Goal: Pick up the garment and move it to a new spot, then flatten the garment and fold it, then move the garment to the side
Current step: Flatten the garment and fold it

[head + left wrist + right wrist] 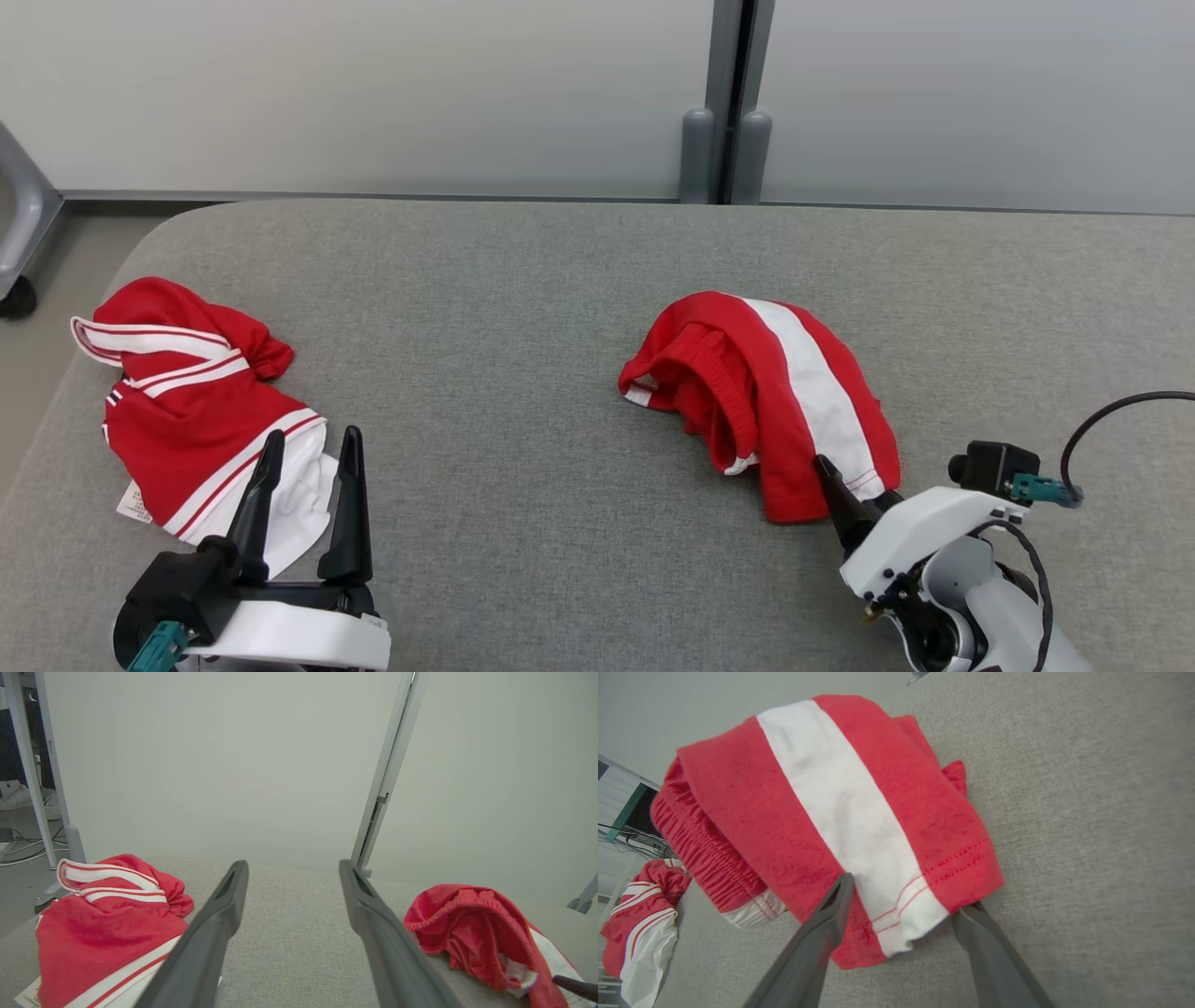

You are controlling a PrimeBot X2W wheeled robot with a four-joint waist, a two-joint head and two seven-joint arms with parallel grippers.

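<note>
The soft red shorts (775, 392), with a wide white stripe and bunchy waist, lie crumpled on the table (523, 308), right of its middle. The right gripper (903, 896) is wide open around their hem. The left gripper (314, 434), open too, is by a striped red top (187, 401) at the left edge. The table is grey woven cloth. Pale wall panels (373, 93) stand behind.
</note>
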